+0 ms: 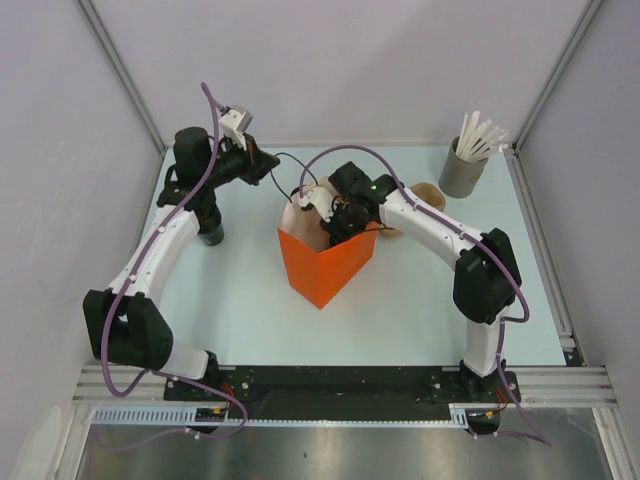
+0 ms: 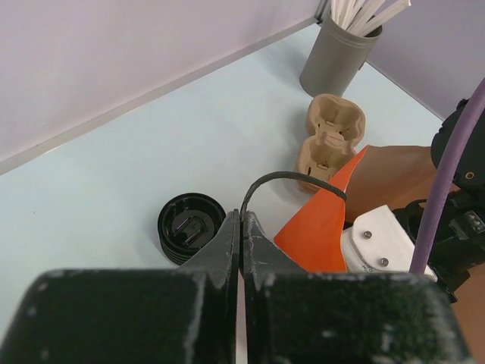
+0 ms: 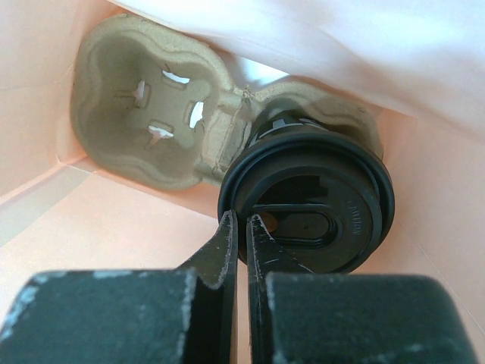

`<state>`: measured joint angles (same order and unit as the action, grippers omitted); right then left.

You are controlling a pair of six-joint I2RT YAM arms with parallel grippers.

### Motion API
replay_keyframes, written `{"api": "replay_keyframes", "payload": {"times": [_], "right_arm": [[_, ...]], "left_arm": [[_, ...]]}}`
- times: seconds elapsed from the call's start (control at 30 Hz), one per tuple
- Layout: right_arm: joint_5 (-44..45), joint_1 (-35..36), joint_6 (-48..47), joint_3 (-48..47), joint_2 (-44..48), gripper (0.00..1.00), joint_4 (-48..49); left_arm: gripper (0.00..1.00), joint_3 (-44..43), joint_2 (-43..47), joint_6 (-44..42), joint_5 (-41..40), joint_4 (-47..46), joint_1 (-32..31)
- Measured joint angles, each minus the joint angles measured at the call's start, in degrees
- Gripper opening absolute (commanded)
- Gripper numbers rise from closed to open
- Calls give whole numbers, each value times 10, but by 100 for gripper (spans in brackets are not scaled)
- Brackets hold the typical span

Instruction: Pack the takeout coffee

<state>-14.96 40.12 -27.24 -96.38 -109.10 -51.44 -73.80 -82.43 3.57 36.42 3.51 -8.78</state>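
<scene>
Black-lidded and already down inside the orange bag (image 1: pixel 330 265): found the takeout coffee (image 3: pixel 307 205) seated in the right-hand well of a pulp carrier (image 3: pixel 144 106) on the bag floor, lower right of the right wrist view. Saw the right fingers (image 3: pixel 220 250) pinched on the lid's near rim. Saw the left fingers (image 2: pixel 223 239) clamped on a thin black cord (image 2: pixel 292 175) running to the bag's rim, apparently holding the mouth up. Judged the main risk to be a snag on withdrawal: catching the lid rim or the carrier edge with those tips, tipping the cup and spilling. Feared also a slipped cord, dropping the bag wall onto the right arm (image 1: pixel 430 225). Noted a pale blue-green worktop (image 1: pixel 240 290), smooth and matte, with a second pulp carrier (image 2: pixel 330 140) and a grey tub of white sticks (image 2: pixel 333 64) toward the upper right, and plain pale walls (image 1: pixel 330 70) on three sides.
</scene>
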Motion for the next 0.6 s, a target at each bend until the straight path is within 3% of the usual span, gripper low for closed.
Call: {"api": "replay_keyframes", "payload": {"times": [0.6], "right_arm": [[-6, 0, -5, 1, -7, 0, 0]], "left_arm": [[0, 7, 7, 0, 4, -5, 0]]}}
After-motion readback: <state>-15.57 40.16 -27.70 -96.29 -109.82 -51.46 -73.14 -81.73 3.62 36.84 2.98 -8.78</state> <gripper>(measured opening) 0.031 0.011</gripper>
